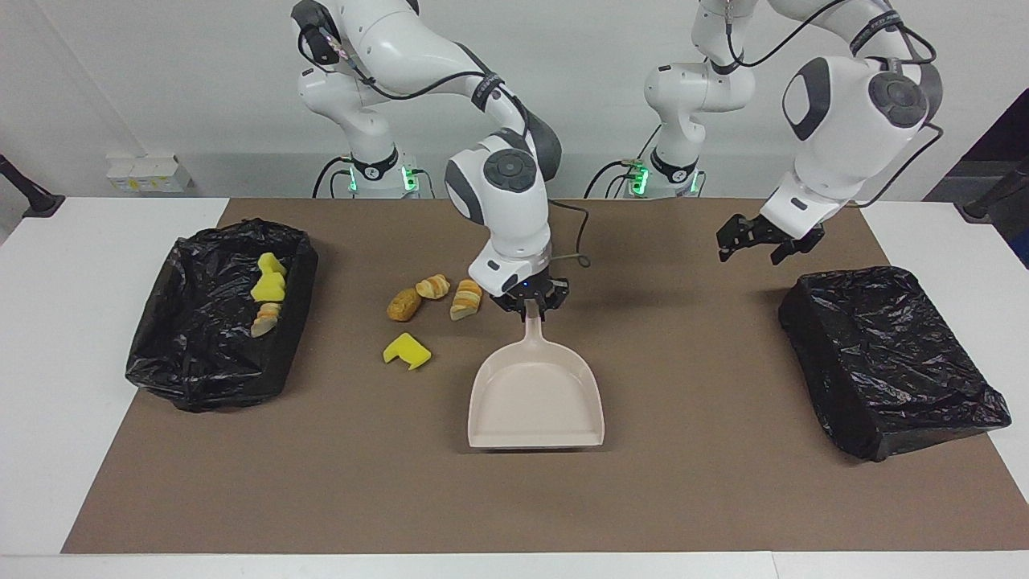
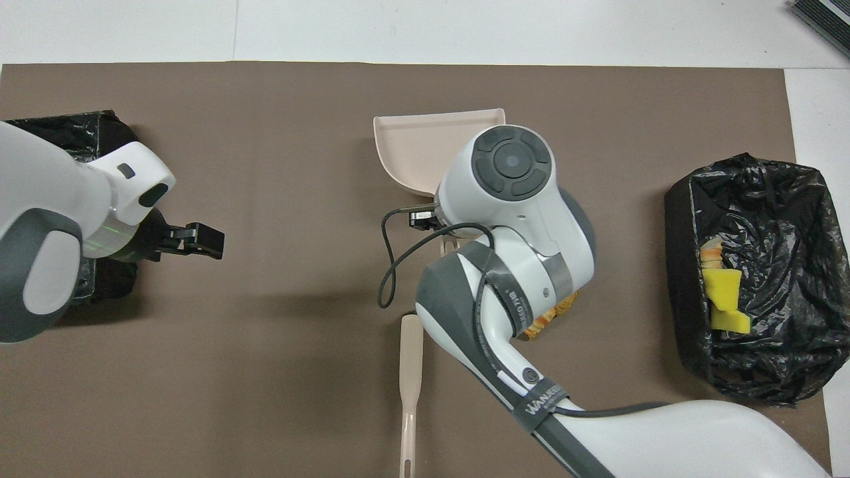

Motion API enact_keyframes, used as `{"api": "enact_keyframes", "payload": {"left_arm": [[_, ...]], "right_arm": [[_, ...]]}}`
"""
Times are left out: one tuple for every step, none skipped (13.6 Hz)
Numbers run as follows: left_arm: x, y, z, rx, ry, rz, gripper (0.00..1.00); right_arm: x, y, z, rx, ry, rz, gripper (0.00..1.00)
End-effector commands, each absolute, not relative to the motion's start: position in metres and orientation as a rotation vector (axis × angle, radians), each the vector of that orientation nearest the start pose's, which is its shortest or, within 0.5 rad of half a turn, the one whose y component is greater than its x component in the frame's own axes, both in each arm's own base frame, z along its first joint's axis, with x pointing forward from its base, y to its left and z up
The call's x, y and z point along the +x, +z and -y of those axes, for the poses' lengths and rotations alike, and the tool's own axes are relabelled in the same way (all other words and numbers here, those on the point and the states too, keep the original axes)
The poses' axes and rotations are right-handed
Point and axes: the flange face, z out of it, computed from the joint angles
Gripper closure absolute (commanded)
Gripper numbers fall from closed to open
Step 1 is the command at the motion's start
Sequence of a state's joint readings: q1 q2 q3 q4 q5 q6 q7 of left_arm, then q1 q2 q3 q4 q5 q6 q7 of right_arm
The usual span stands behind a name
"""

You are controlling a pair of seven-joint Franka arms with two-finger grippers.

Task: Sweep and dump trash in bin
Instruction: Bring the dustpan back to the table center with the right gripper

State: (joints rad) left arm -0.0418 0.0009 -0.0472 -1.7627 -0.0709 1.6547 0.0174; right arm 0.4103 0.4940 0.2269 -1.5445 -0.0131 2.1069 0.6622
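Trash (image 1: 434, 299) beside right tool's (image 1: 531, 304) dustpan (image 1: 536, 396)

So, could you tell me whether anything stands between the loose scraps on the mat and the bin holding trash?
Nothing visible does. Only bare mat lies between the bread pieces, the yellow sponge and the bin. The dustpan, held by the right pincer, is toward the left arm's end of them.
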Motion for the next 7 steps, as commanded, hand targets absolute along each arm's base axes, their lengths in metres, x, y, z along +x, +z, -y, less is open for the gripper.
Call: {"api": "enact_keyframes", "payload": {"left_arm": [[0.547, 0.571, 0.046, -3.173, 0.199, -0.199, 0.00], [0.547, 0.577, 0.045, -3.164, 0.193, -0.205, 0.00], [0.546, 0.584, 0.044, -3.159, 0.195, -0.203, 0.00], [0.547, 0.592, 0.043, -3.159, 0.176, -0.196, 0.00], [0.548, 0.597, 0.042, -3.162, 0.166, -0.187, 0.00], [0.550, 0.599, 0.044, -3.162, 0.159, -0.192, 0.00], [0.552, 0.600, 0.044, -3.163, 0.147, -0.187, 0.00]], "right_arm": [[0.580, 0.375, -0.403, -2.983, -0.004, -0.125, 1.00], [0.581, 0.368, -0.410, -2.970, -0.023, -0.118, 1.00], [0.584, 0.365, -0.407, -2.962, -0.032, -0.129, 1.00], [0.589, 0.364, -0.400, -2.965, -0.040, -0.141, 1.00], [0.588, 0.365, -0.401, -2.967, -0.048, -0.129, 1.00], [0.588, 0.364, -0.401, -2.968, -0.051, -0.114, 0.95], [0.589, 0.364, -0.400, -2.969, -0.067, -0.089, 0.24]]}}
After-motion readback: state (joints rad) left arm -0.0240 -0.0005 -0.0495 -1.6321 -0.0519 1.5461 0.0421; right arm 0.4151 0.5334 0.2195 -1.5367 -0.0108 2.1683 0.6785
